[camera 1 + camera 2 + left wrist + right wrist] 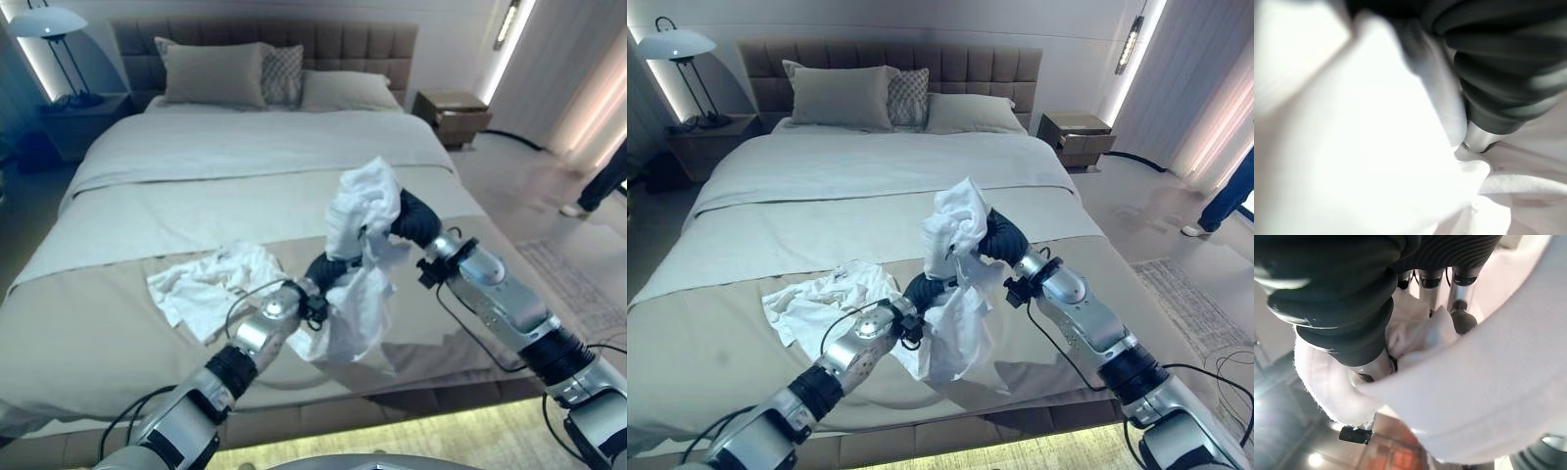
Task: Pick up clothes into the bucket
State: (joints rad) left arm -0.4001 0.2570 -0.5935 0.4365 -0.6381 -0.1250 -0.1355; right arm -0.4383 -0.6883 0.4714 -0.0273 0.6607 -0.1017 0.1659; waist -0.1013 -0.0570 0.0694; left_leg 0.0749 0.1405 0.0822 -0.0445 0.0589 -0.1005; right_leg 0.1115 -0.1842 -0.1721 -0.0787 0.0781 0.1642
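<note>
White garment (361, 257) aloft betw. both hands, 2nd white garment (208, 284) on bed (118, 323).

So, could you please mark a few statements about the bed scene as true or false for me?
1. Both hands are at the white garment lifted above the bed. True: the right hand has its fingers in the cloth and the left hand meets it lower down.
2. A second white garment lies on the bed. True.
3. The lifted garment is dark blue. False: it is white.
4. The bed has no pillows. False: pillows rest against the headboard.
5. A lamp stands beside the bed. True.
</note>
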